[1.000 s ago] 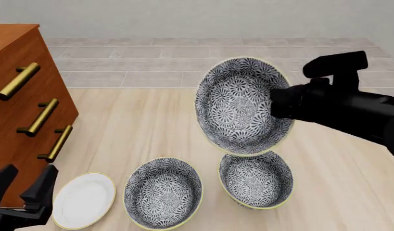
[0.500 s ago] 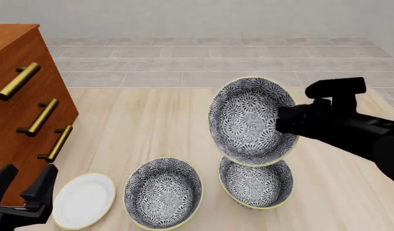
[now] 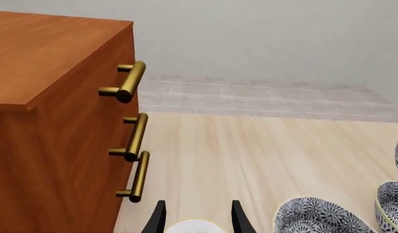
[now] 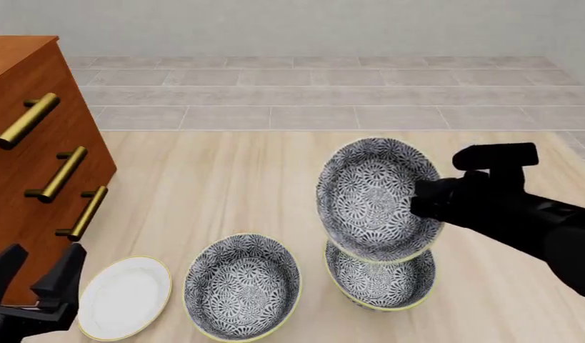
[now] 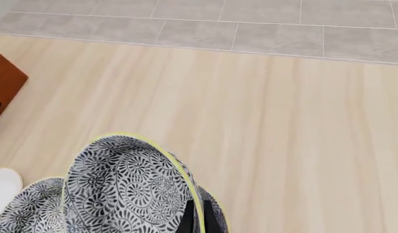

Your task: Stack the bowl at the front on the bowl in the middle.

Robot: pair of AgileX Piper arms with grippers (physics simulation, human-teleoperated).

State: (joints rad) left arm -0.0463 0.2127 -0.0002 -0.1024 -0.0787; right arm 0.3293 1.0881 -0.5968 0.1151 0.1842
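**Held bowl lowered to just above the resting bowl**

The right gripper (image 4: 421,204) pinches the rim of the bowl at the front (image 4: 376,198), fingers pressed together on the wall of it; the right wrist view shows the two fingertips (image 5: 189,218) closed on the pale-yellow rim. The bowl is carried tilted, with its opening facing the camera. Compared with one second ago, it has descended and sits lower in the front view; its lower edge now overlaps the upper rim of the bowl in the middle (image 4: 380,282), which rests on the table (image 4: 226,193) directly beneath. Whether the two bowls touch cannot be determined.

A third bowl (image 4: 241,286) stands to the left of the middle bowl, unmoved. A white plate (image 4: 126,296) lies further left, beside the wooden drawer cabinet (image 4: 35,157).

The left gripper (image 4: 35,286) remains at the lower left, fingers spread apart and empty, unchanged.
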